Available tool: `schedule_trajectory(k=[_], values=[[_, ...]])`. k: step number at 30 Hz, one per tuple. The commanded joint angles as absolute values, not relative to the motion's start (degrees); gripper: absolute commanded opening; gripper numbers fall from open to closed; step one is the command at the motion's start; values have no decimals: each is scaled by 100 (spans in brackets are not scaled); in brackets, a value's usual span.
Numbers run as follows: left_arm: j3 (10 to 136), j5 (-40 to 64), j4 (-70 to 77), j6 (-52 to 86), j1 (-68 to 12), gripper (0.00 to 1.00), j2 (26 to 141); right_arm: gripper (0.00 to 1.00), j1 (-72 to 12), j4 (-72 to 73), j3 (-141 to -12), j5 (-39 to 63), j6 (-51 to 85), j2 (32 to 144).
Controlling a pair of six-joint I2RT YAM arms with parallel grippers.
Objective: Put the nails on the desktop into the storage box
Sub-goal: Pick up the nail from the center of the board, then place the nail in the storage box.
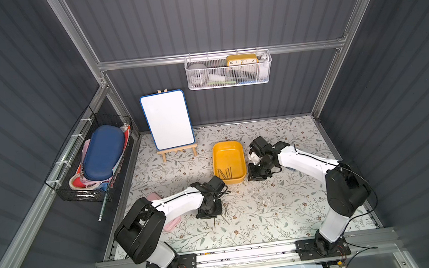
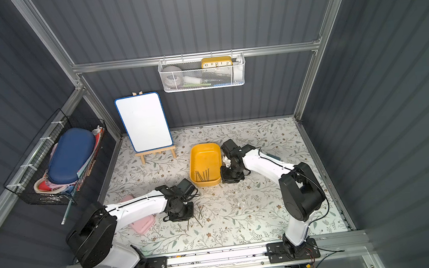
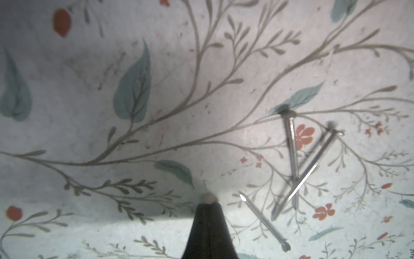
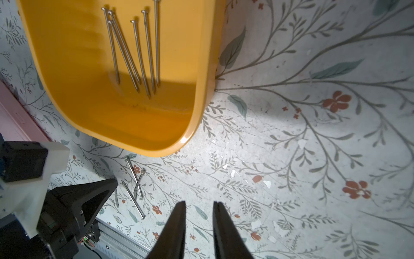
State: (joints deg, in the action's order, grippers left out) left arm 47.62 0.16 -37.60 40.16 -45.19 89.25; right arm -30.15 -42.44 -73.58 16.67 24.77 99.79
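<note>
1. Yellow-orange storage box (image 4: 197, 116) sits on my bench (image 4: 302, 157), with several nails (image 4: 139, 51) lying inside it.
2. My left pincer (image 3: 207, 205) is clamped fully together on a nail (image 3: 207, 198), whose head pokes out at the tip.
3. A few loose nails (image 3: 293, 161) lie crossed on the bench just beside that pincer.
4. My right pincer (image 4: 199, 204) hovers near the box's corner, jaws slightly parted and gripping nothing.
</note>
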Motion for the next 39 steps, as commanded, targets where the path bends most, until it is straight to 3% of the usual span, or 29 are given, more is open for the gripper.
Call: schedule_trajectory(k=[1, 7, 11, 19, 25, 32, 39], values=[[4971, 103, -4294, 3894, -4570, 0, 8901, 25, -2989, -4289, -7287, 1635, 2425, 9957], [5954, 66, -5306, 3965, -4570, 0, 8236, 26, -2746, -4298, -7238, 1744, 2411, 9678], [6775, 417, -5389, 3858, -4541, 0, 8411, 26, -2567, -4374, -7234, 1751, 2313, 9616], [9334, 817, -4706, 2660, -3583, 0, 10384, 26, -2373, -4368, -7178, 1883, 2250, 9648], [11437, 877, -4806, 2167, -3447, 0, 12302, 26, -2242, -4386, -7214, 1925, 2145, 9892], [11740, 807, -4430, 2127, -3445, 0, 13203, 26, -2168, -4344, -7230, 2004, 2111, 10093], [10765, 777, -3905, 2255, -3454, 0, 13055, 26, -2162, -4335, -7276, 2047, 2085, 10234]])
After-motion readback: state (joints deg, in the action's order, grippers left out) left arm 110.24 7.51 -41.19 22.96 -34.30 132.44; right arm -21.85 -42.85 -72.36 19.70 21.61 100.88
